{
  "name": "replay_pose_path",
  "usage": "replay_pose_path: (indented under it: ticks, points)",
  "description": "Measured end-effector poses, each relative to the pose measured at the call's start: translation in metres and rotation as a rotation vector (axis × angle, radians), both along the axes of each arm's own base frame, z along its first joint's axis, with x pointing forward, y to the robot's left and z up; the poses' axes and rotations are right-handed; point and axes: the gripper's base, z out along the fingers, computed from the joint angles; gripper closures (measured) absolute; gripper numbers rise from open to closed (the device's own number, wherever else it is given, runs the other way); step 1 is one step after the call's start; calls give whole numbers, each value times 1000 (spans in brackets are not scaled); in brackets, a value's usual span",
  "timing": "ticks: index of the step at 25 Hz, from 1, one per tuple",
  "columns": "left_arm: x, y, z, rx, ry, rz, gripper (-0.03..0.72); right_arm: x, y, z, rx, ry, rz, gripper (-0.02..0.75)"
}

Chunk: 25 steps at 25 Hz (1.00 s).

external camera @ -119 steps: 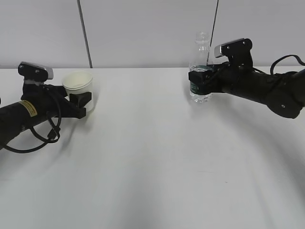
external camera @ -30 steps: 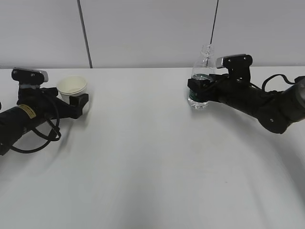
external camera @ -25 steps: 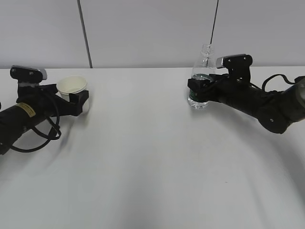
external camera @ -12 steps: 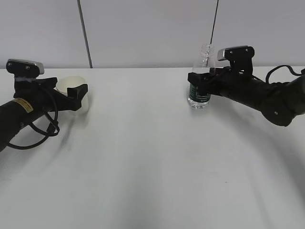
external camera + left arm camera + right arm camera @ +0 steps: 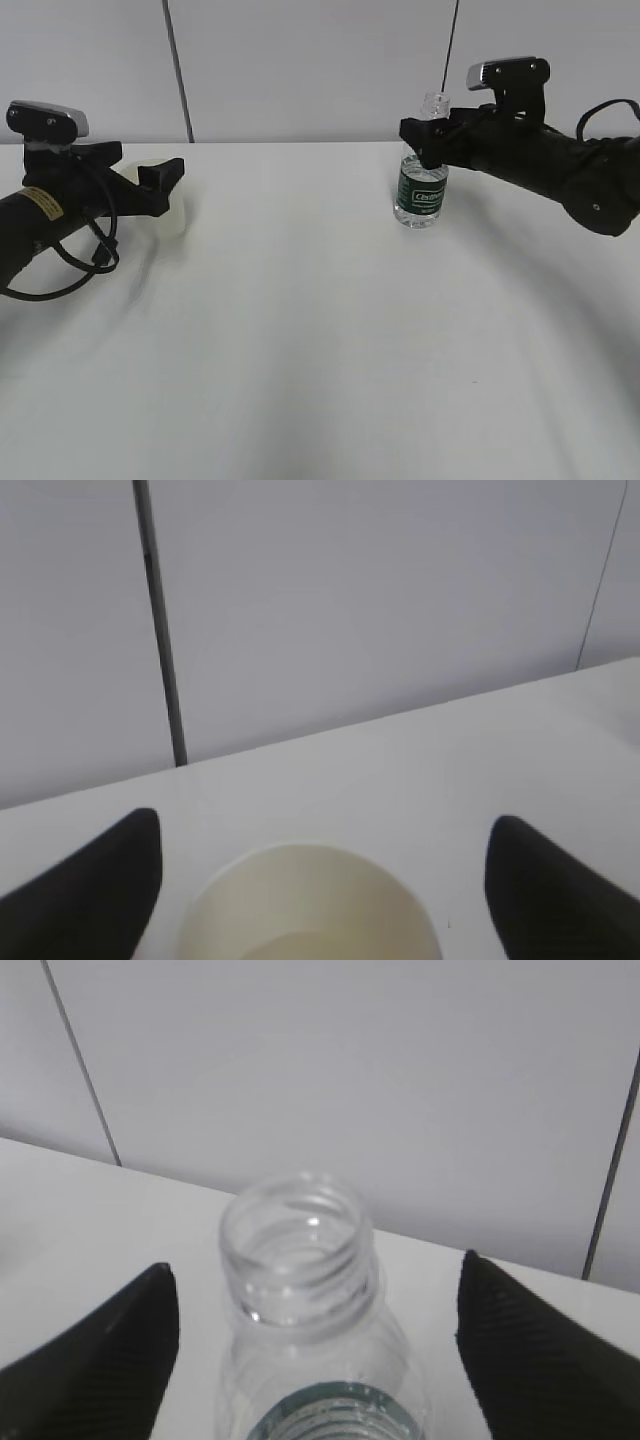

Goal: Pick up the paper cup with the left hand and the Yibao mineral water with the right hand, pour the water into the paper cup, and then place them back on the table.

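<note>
The paper cup (image 5: 312,905) sits directly under our left wrist camera, its cream mouth between the two black fingers (image 5: 85,885), which stand wide apart and clear of its wall. We judge that the left hand (image 5: 148,184) has let it go: in the exterior view the cup (image 5: 172,212) rests on the table (image 5: 320,330) just below those spread tips. On the right, the Yibao mineral water (image 5: 421,187) stands upright on the table, green label facing out, capless neck up. The right hand (image 5: 428,140) hangs at neck height with its jaws parted on either side and touching nothing, so we read both as set down. We count one cup, one bottle, two arms. Farthest back is the grey panelled wall (image 5: 300,60).
</note>
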Motion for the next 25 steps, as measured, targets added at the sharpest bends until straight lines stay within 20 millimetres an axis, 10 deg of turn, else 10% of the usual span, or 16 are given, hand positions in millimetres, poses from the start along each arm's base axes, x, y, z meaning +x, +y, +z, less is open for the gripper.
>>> replay_pose_path:
  ticks: [25]
  points:
    - [-7,11,62,27,56,115,115,-8,-18,100,-77,25,-184,123]
